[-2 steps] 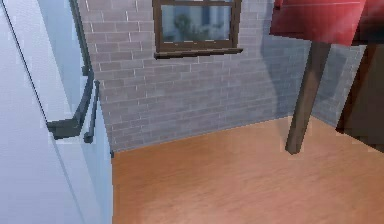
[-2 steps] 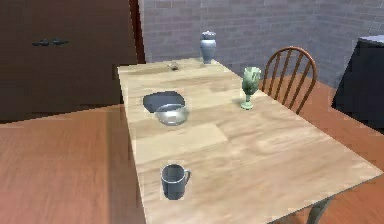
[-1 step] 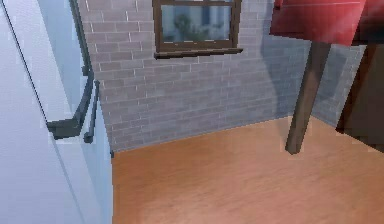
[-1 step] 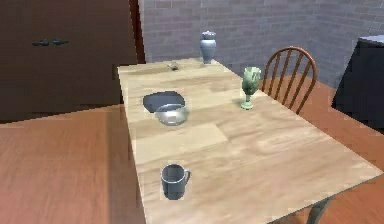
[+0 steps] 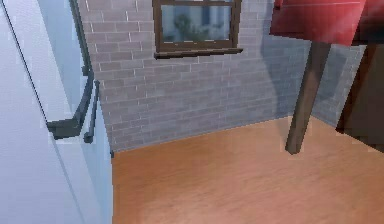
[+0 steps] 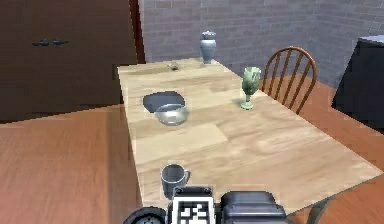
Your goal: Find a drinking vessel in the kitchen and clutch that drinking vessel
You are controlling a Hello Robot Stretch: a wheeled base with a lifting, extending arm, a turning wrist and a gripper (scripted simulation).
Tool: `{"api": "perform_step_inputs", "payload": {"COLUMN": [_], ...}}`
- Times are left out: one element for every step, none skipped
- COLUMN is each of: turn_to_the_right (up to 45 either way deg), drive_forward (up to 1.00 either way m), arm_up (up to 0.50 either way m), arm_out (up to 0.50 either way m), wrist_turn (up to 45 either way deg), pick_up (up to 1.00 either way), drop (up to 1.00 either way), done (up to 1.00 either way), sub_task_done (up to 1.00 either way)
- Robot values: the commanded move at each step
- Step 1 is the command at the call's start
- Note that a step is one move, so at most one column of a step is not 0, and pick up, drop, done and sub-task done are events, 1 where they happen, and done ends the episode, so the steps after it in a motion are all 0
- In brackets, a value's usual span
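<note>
Two drinking vessels stand on the wooden surface [image 6: 235,145] in the arm side view: a grey mug [image 6: 174,180] at its 7 o'clock corner and a green goblet [image 6: 249,86] up near 1 o'clock. We judge the finding done and the reach in hand, with the claw [image 6: 150,215] just at 5 o'clock of the mug, though we cannot tell its grip or whether it holds anything. Next, we'd say, it must line up on the mug and take it cleanly.
</note>
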Motion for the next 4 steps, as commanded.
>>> {"api": "perform_step_inputs", "payload": {"turn_to_the_right": [0.0, 0.0, 0.0, 0.0], "drive_forward": [0.00, 0.00, 0.00, 0.00], "arm_up": [0.00, 0.00, 0.00, 0.00], "arm_out": [0.18, 0.00, 0.00, 0.00], "wrist_turn": [0.0, 45.0, 45.0, 45.0], "pick_up": [0.00, 0.00, 0.00, 0.00], "drop": [0.00, 0.00, 0.00, 0.00], "done": [0.00, 0.00, 0.00, 0.00], "sub_task_done": [0.00, 0.00, 0.00, 0.00]}}
